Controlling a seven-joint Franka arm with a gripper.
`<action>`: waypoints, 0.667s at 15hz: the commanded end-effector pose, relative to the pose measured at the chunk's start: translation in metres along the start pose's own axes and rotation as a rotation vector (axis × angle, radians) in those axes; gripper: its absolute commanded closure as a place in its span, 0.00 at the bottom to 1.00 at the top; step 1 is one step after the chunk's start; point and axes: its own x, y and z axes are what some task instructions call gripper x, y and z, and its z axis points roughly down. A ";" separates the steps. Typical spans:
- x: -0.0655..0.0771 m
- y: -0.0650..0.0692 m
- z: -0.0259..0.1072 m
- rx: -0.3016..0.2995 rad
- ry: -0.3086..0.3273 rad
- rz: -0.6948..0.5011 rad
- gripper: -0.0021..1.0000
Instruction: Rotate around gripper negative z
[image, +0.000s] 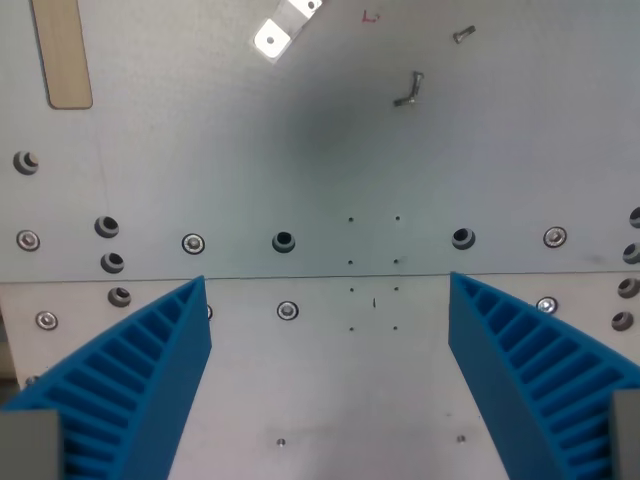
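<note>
My gripper (327, 285) is open, with nothing between its two blue ribbed fingers. The left finger (140, 380) and the right finger (530, 370) rise from the bottom corners of the wrist view. They hang above a grey metal plate (320, 150) with bolts and holes. A seam (320, 277) between two plates runs across the view just at the fingertips.
A small shiny metal bracket (280, 32) lies at the top centre. Three loose screws (408, 90) (463, 34) lie at the top right. A tan wooden strip (62, 50) lies at the top left. Bolt heads (193, 243) and dark holes (284, 241) line the seam.
</note>
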 end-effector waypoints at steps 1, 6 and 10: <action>-0.001 0.000 -0.003 0.000 0.006 -0.133 0.00; -0.001 0.000 -0.003 -0.001 0.006 -0.200 0.00; -0.001 0.000 -0.003 -0.001 0.006 -0.253 0.00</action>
